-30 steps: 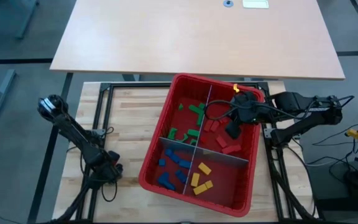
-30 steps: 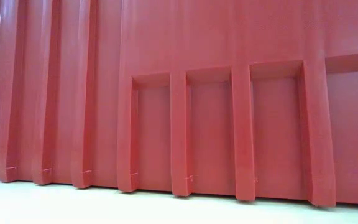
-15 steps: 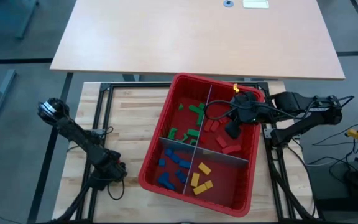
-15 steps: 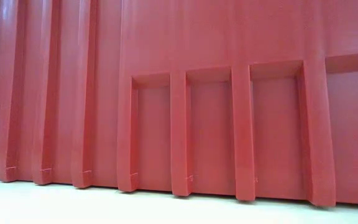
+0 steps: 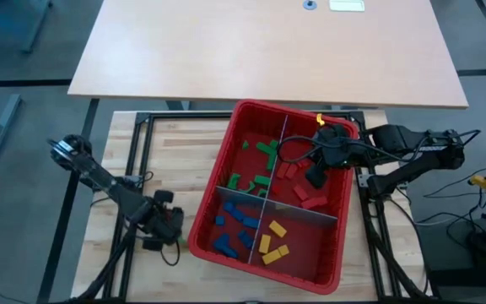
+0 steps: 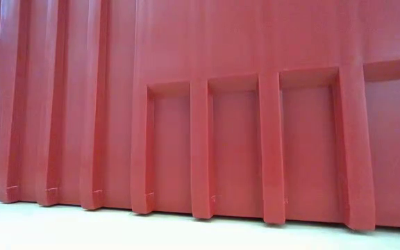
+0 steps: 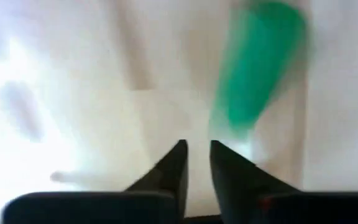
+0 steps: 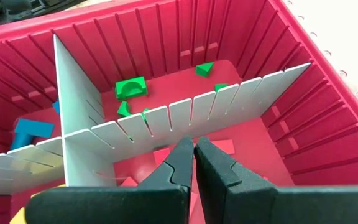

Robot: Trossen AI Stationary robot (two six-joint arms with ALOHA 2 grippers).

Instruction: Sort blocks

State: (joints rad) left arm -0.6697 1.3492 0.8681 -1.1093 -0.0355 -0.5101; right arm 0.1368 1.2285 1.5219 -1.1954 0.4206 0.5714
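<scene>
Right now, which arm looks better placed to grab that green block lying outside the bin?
Probably the left. The left gripper is on the table beside the red bin, with a green block just ahead. The right gripper is inside the bin.

A: How many arms and bins?
B: Two arms, one red bin [image 5: 336,253] at the frame's centre, split by grey dividers [image 5: 298,212] into four compartments.
A: Blocks?
B: Four yellow blocks [image 5: 272,240] at lower centre; the green, blue and red ones overlap too much to count.
</scene>
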